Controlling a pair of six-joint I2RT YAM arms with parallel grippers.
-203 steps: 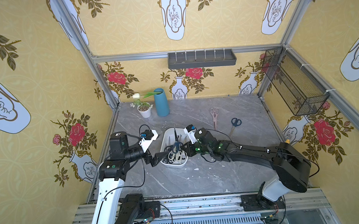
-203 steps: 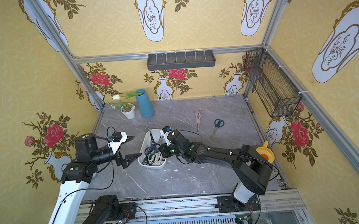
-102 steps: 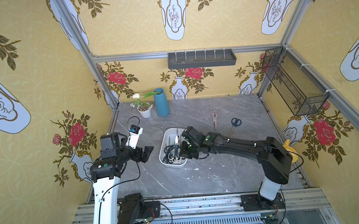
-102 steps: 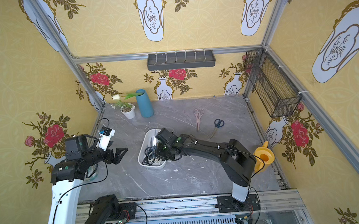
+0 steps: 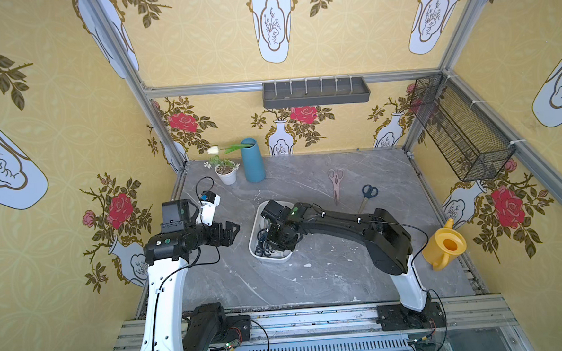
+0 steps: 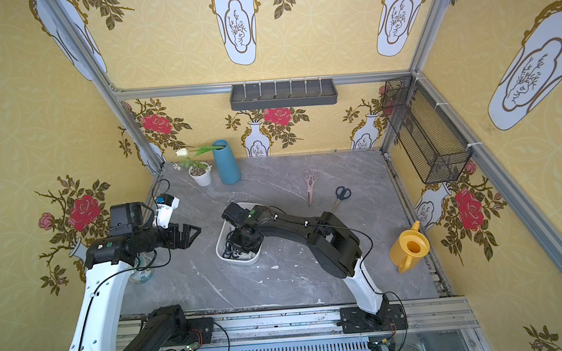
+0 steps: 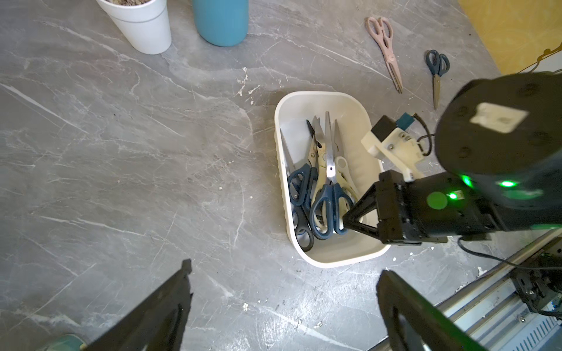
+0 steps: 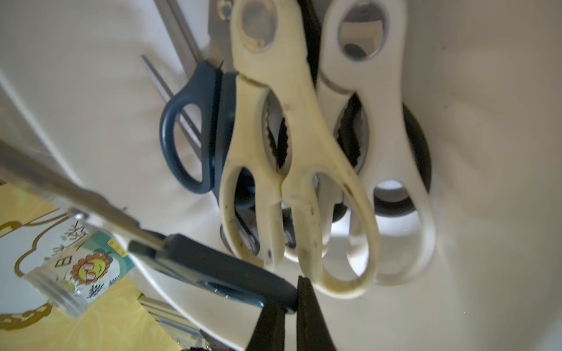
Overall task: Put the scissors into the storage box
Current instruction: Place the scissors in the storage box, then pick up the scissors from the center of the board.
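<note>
The white storage box (image 5: 255, 224) (image 6: 222, 234) (image 7: 319, 94) (image 8: 486, 152) sits mid-table and holds several scissors with navy, cream, white and black handles (image 7: 307, 182) (image 8: 304, 158). My right gripper (image 5: 274, 240) (image 6: 241, 241) (image 7: 345, 220) (image 8: 291, 304) reaches down into the box, shut on the handle of a navy pair (image 7: 330, 194) (image 8: 219, 267). My left gripper (image 5: 233, 232) (image 6: 193, 234) (image 7: 284, 270) hangs open and empty over the table left of the box. A pink pair (image 5: 336, 183) (image 6: 310, 185) (image 7: 385, 48) and a small dark blue pair (image 5: 367, 195) (image 6: 341, 196) (image 7: 437, 71) lie on the table behind the box.
A blue vase (image 5: 253, 164) and a white plant pot (image 5: 226, 174) stand at the back left. A yellow watering can (image 5: 444, 248) is at the right edge. A glass jar (image 6: 142, 275) stands under the left arm. A mesh basket (image 5: 461, 132) and a grey tray (image 5: 316, 92) hang on the walls.
My left gripper has pulled back from the box to the left. My right gripper has come down into the box with the navy pair.
</note>
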